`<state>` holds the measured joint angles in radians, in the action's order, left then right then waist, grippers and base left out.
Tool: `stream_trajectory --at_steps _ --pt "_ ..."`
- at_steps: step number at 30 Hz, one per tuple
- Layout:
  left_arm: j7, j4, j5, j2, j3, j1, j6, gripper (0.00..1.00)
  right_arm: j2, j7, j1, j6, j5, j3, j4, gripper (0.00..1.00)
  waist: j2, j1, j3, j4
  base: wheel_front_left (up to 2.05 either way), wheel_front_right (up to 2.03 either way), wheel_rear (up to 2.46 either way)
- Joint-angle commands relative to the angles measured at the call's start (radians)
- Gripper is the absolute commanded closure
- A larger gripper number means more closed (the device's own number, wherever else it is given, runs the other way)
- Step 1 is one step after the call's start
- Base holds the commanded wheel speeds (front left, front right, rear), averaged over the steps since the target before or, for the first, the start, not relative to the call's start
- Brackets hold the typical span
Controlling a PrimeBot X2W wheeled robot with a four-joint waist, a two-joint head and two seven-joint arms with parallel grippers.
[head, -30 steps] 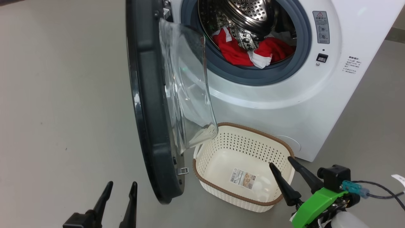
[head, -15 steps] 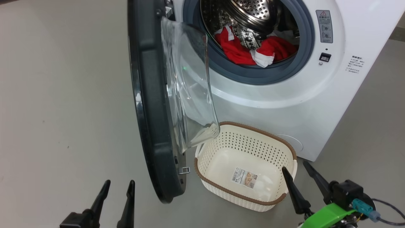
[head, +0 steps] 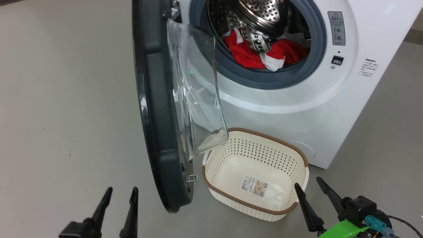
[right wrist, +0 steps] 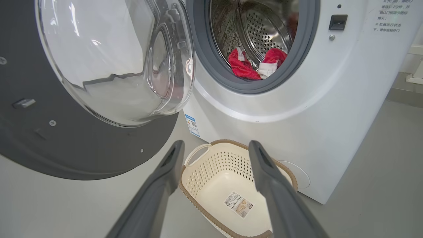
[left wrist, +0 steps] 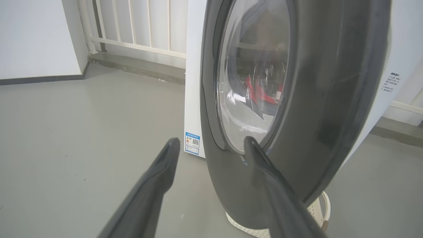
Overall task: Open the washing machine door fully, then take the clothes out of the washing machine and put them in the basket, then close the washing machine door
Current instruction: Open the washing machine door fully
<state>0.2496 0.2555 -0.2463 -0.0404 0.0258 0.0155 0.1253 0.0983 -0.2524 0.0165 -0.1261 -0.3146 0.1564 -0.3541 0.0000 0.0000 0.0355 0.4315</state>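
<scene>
washing machine door (head: 155, 109) swung open, standing left of the drum opening. clothes (head: 251, 54) lie in the drum of the washing machine (head: 297, 109). basket (head: 257, 150) on the floor just in front of it, paper label inside. left claw (head: 121, 190) spread, holding nothing, near-left of door. right claw (head: 307, 182) spread, holding nothing, at basket's near-right corner.
</scene>
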Motion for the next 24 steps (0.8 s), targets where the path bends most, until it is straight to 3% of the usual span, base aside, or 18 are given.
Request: stream_trajectory --at_steps 1,2,3,8,14,19,24 --pt "0.012 -0.035 -0.008 -0.01 -0.043 0.021 0.005 0.0 0.005 -0.009 0.005 -0.005 0.005 0.015 0.021 0.0 0.0 0.0 -0.002 -0.001 0.0 0.0 0.0" --pt "0.012 -0.042 -0.015 -0.01 -0.048 0.024 0.005 0.29 0.004 -0.009 0.005 -0.005 0.006 0.013 0.022 0.0 0.0 0.0 -0.003 -0.001 0.0 0.0 0.0" --pt "0.012 -0.051 -0.02 -0.01 -0.054 0.028 0.005 1.0 0.004 -0.009 0.004 -0.005 0.007 0.011 0.023 0.0 0.0 0.0 -0.004 0.0 0.0 0.0 0.0" --pt "0.012 -0.127 -0.058 -0.01 -0.112 0.077 0.005 1.0 0.002 -0.009 0.001 -0.005 0.01 0.008 0.028 0.0 0.0 0.0 -0.007 0.001 0.0 0.0 0.0" --pt "0.012 -0.367 -0.106 -0.01 -0.132 0.148 0.005 1.0 0.001 -0.009 0.004 -0.005 0.01 0.015 0.03 0.0 0.0 0.0 -0.006 -0.006 0.0 0.0 0.0" --pt "0.012 -0.564 -0.104 -0.01 -0.003 0.148 0.002 1.0 0.0 -0.009 0.008 -0.005 0.007 0.016 0.029 0.0 0.0 0.0 0.001 -0.015 0.0 0.0 0.0" --pt "0.012 -0.591 -0.11 -0.01 0.17 0.111 -0.005 1.0 0.0 -0.009 0.01 -0.005 0.006 0.014 0.03 0.0 0.0 0.0 0.004 -0.021 0.0 0.0 0.0"
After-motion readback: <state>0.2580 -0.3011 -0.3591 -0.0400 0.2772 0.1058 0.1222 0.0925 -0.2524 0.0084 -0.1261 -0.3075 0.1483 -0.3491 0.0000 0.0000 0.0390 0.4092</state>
